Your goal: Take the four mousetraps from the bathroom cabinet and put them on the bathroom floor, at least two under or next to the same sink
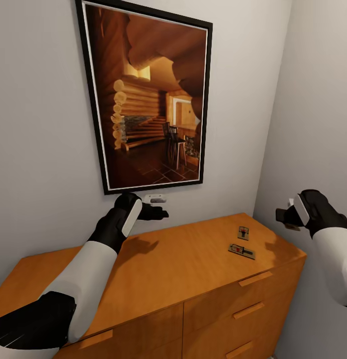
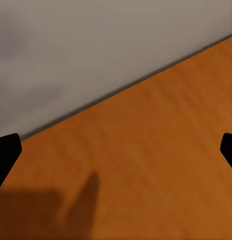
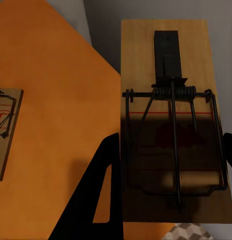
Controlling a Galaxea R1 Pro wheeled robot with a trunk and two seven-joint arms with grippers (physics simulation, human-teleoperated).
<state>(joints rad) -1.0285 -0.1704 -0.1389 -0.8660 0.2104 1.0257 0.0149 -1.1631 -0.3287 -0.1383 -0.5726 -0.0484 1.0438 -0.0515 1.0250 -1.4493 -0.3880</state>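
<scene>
At the lower right of the head view, two mousetraps (image 1: 242, 251) (image 1: 243, 232) lie flat on the top of the orange-brown cabinet (image 1: 183, 264) near its right end, close together but apart. The right gripper (image 1: 284, 217) hangs beyond that end beside the grey wall, and the right wrist view shows its fingers (image 3: 103, 195) closed on the long edges of a third mousetrap (image 3: 171, 120), with a patch of patterned floor tile (image 3: 188, 233) visible at the bottom edge. At centre frame, below the framed cabin picture (image 1: 148, 94), the left gripper (image 1: 161, 213) hovers over the bare cabinet top with its fingertips (image 2: 7, 152) spread wide and holding nothing.
</scene>
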